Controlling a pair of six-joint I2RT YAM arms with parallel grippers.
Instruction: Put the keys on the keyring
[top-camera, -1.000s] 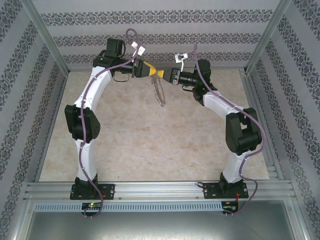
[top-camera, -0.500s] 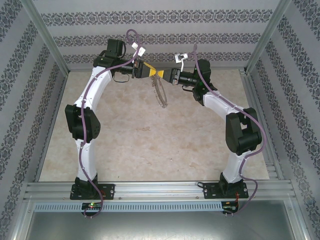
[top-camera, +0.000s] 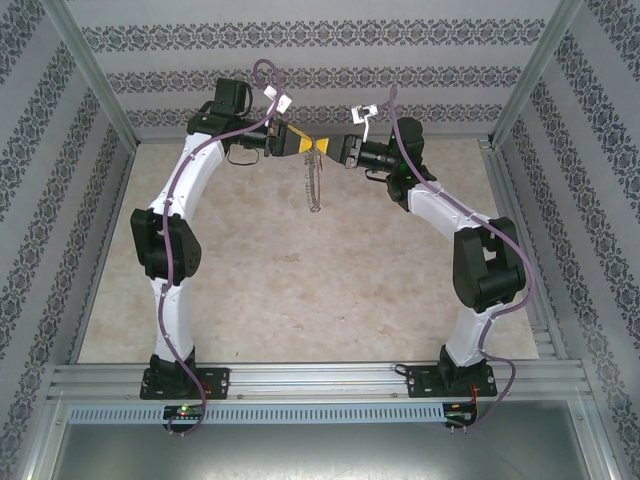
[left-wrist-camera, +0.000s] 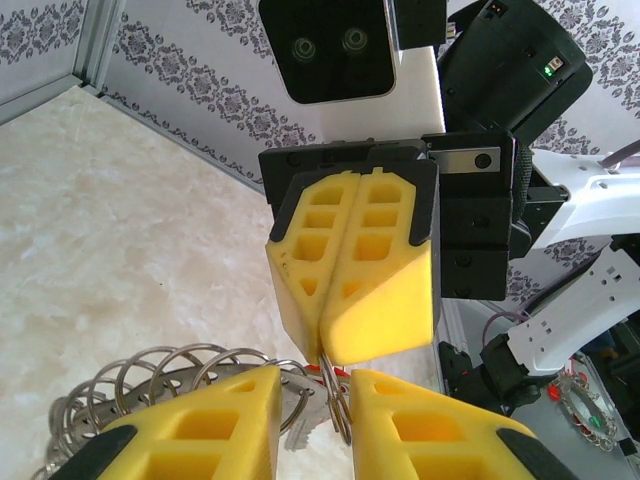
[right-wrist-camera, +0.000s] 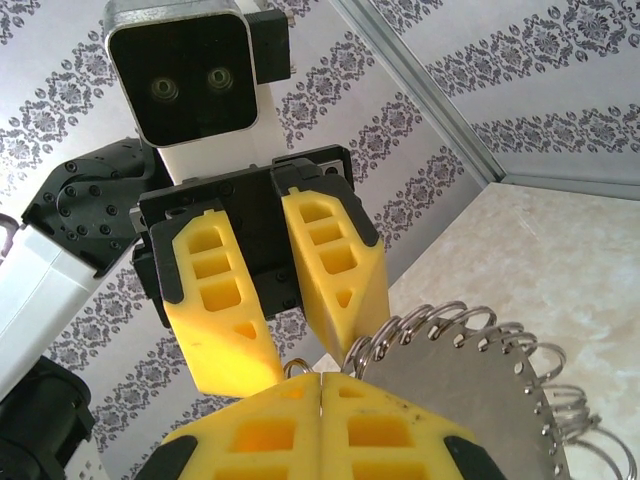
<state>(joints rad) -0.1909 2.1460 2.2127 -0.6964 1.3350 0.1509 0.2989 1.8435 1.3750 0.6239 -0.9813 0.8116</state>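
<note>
- Left gripper (left-wrist-camera: 315, 382), upper middle of the top view, had its jaws a bit apart around the wire.
- Keyring (top-camera: 313, 185) dangled just below both grippers, over the counter (top-camera: 250, 290).
- Right gripper (left-wrist-camera: 325, 352) was clamped tight on the keyring's wire.

2 tools (L tool (left-wrist-camera: 314, 392), R tool (left-wrist-camera: 326, 348)), 1 keyring (top-camera: 314, 186), many sm. rings (left-wrist-camera: 170, 365)

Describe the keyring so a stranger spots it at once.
At the far end of the table, two pairs of yellow fingers meet in mid-air. Below their tips hangs the keyring: a silvery loop fringed with small metal rings, unlike the blocky fingers.
</note>
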